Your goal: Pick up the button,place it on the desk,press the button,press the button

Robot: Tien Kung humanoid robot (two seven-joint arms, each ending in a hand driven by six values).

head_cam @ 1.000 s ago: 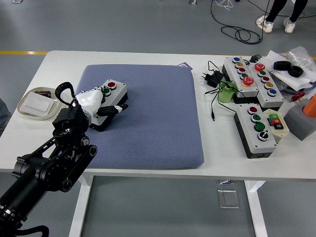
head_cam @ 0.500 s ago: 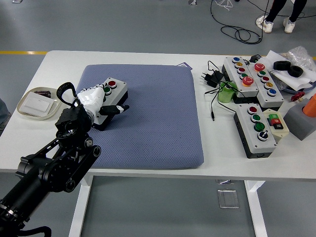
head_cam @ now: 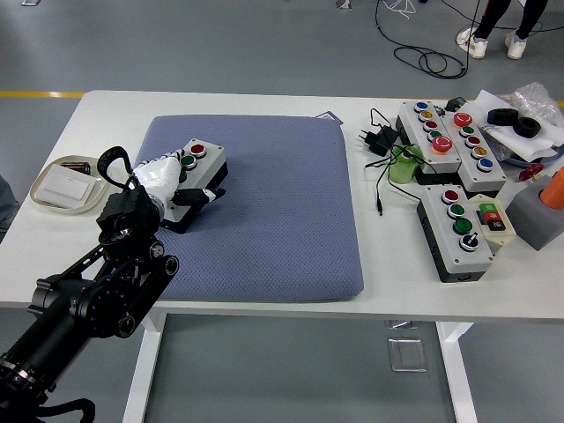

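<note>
A small grey button box (head_cam: pixel 208 159) with a red button (head_cam: pixel 197 149) and a green button (head_cam: pixel 188 161) lies at the left of the blue mat (head_cam: pixel 282 203). My left hand (head_cam: pixel 169 181), white with black fingertips, is closed over the box's near end. Its fingers lie on top beside the green button and its thumb (head_cam: pixel 210 193) runs across the box's near end. The near half of the box is hidden under the hand. My right arm is out of view.
A beige tray (head_cam: pixel 42 196) holding a white card sits left of the mat. Right of the mat are larger button boxes (head_cam: pixel 441 231) (head_cam: pixel 414 116), a black charger with cable (head_cam: pixel 377 139) and a grey block (head_cam: pixel 533 220). A person's feet (head_cam: pixel 493 40) show at the top right.
My left hand and the box under it shifted slightly, first up and right, then back left. Nothing else moved.
</note>
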